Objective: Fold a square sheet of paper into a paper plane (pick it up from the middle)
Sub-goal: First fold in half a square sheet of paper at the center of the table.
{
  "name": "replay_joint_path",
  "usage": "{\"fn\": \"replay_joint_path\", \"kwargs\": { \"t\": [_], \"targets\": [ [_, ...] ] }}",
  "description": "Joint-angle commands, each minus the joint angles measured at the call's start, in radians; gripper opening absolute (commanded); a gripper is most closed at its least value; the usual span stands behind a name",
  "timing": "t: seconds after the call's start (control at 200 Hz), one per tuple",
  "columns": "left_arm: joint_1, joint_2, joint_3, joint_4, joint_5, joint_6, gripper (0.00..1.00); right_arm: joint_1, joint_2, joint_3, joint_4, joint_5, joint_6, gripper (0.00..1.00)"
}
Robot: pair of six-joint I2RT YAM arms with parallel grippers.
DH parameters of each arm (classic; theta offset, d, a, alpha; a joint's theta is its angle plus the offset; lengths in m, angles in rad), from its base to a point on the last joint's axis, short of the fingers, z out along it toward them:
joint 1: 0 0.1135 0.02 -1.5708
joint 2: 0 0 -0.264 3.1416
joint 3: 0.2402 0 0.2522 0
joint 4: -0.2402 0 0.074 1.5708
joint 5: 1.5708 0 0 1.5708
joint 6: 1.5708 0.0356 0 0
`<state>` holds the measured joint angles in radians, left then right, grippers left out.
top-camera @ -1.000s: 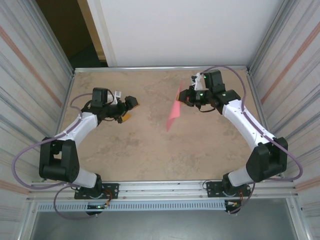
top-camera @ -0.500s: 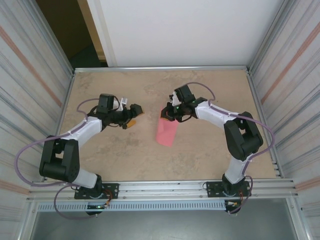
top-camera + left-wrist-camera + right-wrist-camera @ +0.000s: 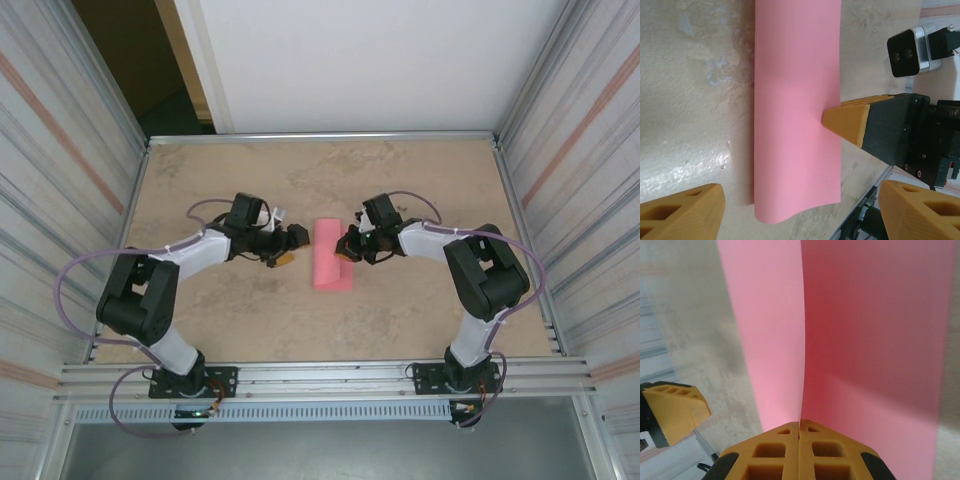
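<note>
While the right gripper (image 3: 346, 247) clamped the edge of the folded pink-red paper sheet (image 3: 330, 262), the left gripper (image 3: 291, 247) stood open beside it.

Mottled beige table (image 3: 420, 320) between ribbed metal side walls (image 3: 60, 150), white panel (image 3: 360, 60) behind

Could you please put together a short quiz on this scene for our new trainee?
1. True or false: the right gripper is shut on the pink paper.
2. The left gripper is: A) open, gripping nothing; B) clamped on the paper; C) holding a cup.
3. Fill in: the grippers' fingers are ____ in colour.
Key: 1 true; 2 A; 3 orange.
</note>
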<state>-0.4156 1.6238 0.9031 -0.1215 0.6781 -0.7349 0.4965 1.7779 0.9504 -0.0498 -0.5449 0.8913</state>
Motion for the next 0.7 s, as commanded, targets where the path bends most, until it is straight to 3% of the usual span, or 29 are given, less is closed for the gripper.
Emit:
{"fn": "replay_joint_path", "kwargs": {
  "t": [0.0,0.441,0.697],
  "targets": [
    [-0.038,0.037,0.060,-0.068,-0.048,0.056,0.79,-0.009,-0.038,-0.015,0.027,0.023,0.024,0.00],
    [-0.111,0.174,0.204,-0.195,-0.141,0.133,0.62,-0.034,0.008,0.010,-0.028,0.028,-0.035,0.00],
    [-0.120,0.258,0.283,-0.214,-0.144,0.152,0.59,-0.041,0.031,0.016,-0.028,0.013,-0.044,0.00]
  ]
}}
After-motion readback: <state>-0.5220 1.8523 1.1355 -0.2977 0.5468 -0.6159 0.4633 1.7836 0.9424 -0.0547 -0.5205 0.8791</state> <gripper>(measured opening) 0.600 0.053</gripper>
